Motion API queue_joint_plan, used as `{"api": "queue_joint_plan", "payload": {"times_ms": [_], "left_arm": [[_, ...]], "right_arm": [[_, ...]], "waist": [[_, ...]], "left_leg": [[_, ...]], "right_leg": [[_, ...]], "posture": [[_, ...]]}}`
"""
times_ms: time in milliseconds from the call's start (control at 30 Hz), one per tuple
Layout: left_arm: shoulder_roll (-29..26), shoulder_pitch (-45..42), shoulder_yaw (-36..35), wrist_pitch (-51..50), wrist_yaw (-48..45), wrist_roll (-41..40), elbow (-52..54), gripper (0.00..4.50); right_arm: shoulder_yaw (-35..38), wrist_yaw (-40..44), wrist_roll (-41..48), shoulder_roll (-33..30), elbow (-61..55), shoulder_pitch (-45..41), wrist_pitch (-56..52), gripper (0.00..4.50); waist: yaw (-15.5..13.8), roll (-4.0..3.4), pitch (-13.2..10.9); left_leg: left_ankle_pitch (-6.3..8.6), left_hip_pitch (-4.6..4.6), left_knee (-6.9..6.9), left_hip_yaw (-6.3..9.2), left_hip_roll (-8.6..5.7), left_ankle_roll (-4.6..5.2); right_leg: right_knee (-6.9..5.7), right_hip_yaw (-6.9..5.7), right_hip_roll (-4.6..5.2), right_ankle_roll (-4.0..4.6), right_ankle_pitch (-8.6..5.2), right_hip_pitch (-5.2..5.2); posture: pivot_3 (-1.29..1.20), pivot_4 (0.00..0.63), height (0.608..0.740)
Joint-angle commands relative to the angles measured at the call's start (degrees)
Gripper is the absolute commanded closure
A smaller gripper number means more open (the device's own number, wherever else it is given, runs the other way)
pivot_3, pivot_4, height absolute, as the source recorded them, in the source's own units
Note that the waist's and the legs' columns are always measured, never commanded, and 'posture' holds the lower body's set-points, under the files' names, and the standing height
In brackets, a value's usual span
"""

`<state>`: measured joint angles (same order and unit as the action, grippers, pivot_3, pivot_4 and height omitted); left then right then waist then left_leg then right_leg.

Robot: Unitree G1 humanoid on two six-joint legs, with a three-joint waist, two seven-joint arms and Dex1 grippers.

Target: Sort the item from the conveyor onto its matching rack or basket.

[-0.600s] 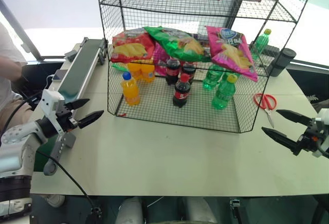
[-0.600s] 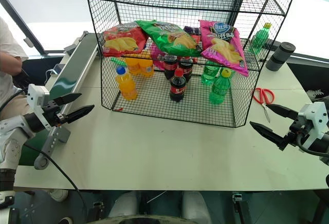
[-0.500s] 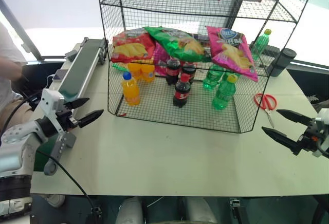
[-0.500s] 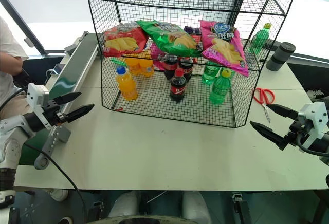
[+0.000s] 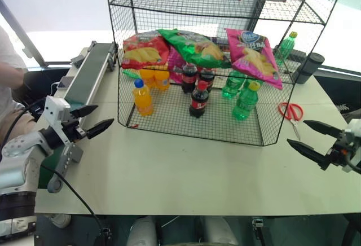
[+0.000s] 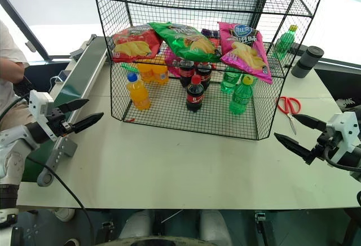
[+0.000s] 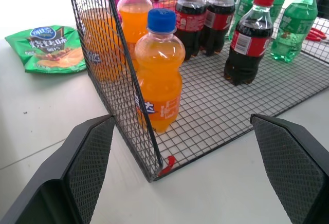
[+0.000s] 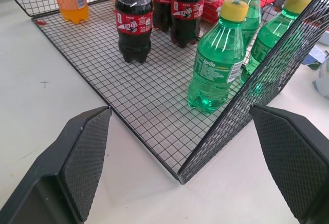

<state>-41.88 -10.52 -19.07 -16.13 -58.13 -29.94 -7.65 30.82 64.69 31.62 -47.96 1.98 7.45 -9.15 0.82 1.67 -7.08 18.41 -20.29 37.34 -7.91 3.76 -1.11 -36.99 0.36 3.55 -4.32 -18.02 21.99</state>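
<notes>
The item, a magenta-pink snack bag [image 5: 252, 54] with a blue logo, lies tilted on the middle tier of the black wire rack [image 5: 186, 10], at its right end. The dark green conveyor [image 5: 90, 74] runs along the table's left side, and its belt looks bare. My left gripper [image 5: 105, 115] hovers open and empty beside the conveyor's near end, pointing at the rack's front left corner. Off the rack's front right corner, my right gripper [image 5: 296, 132] is open and empty too, its black fingers [image 8: 85, 152] spread wide.
A red chip bag [image 5: 144, 48] and a green one [image 5: 197, 44] share the middle tier. Orange [image 5: 142, 97], cola [image 5: 199, 100] and green bottles [image 5: 246, 101] stand on the bottom tier. Red scissors [image 5: 291, 112] and a black cup [image 5: 310, 65] sit right. A person [image 5: 8, 71] is far left.
</notes>
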Motion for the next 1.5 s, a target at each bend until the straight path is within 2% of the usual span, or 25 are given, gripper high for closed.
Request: {"api": "queue_joint_plan", "payload": {"times_ms": [33,300,1500], "left_arm": [[-0.21,0.57,-1.52,0.50,-0.17,-1.06,2.27,0.04],[-0.27,2.78,-1.67,5.07,-2.43,-0.61,3.54,0.04],[0.20,5.72,-1.40,6.91,-2.66,-0.75,5.49,0.04]], "right_arm": [[0.21,0.19,0.25,0.04,-1.50,-0.51,0.75,0.00],[-0.53,0.00,-0.02,-0.02,-1.26,-0.91,1.09,0.00],[-3.40,0.51,-0.92,0.43,-1.49,-2.70,1.16,0.00]], "waist": [[0.01,0.00,0.00],[0.00,0.00,0.00],[0.04,-0.01,-0.01]], "left_leg": [[0.00,0.00,0.00,0.00,0.00,0.00],[0.00,0.00,0.00,0.01,0.00,0.00],[0.00,0.00,-0.01,0.04,0.01,0.00]], "right_leg": [[0.00,0.00,0.00,0.00,0.00,0.00],[0.01,0.00,0.01,0.01,-0.01,-0.01],[0.01,-0.01,0.03,0.07,-0.04,-0.01]], "posture": [[0.00,0.150,0.727],[0.00,0.150,0.727],[0.00,0.150,0.727]]}}
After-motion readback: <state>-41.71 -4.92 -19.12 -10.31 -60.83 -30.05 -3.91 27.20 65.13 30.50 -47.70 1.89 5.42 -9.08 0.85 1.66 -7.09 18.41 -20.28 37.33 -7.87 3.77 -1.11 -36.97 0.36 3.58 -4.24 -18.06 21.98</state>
